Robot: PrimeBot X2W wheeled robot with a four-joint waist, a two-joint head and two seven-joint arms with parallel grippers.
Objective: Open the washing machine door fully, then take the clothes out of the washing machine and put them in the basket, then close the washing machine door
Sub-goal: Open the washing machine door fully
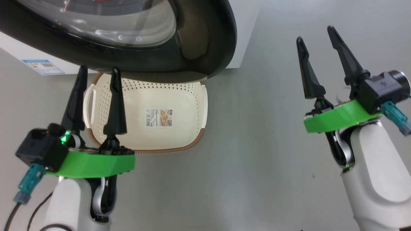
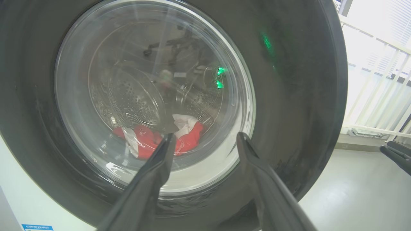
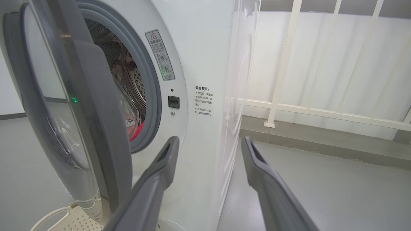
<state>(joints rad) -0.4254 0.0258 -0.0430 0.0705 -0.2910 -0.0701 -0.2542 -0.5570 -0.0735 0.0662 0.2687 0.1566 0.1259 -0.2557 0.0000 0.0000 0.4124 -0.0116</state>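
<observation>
Door: I see the washing machine door [image 1: 205, 38] partly open. In the head view its black rim and glass bowl hang over the far edge of the basket [image 1: 200, 106]. In the right wrist view there is a gap between it and the grey gasket [image 3: 156, 93].
Machine: the washing machine [image 3: 205, 48] is white and stands on the grey floor [image 1: 257, 160], with a small blue label [image 1: 41, 66] at its base.
Clothes: the clothes [image 2: 151, 142], red with a white patch, lie at the bottom of the drum [image 2: 135, 99]; I see them through the door glass.
Basket: it sits on the floor in front of the machine, partly under the door, with a paper label [image 1: 159, 117] on its bottom.
Left side: my left gripper [image 1: 99, 69] has its jaws apart with nothing between them. It points at the outside of the door glass and sits above the basket's left side.
Right side: my right gripper [image 1: 315, 33] has its jaws apart with nothing between them. It is over bare floor well right of the basket, aimed towards the machine's front right corner.
</observation>
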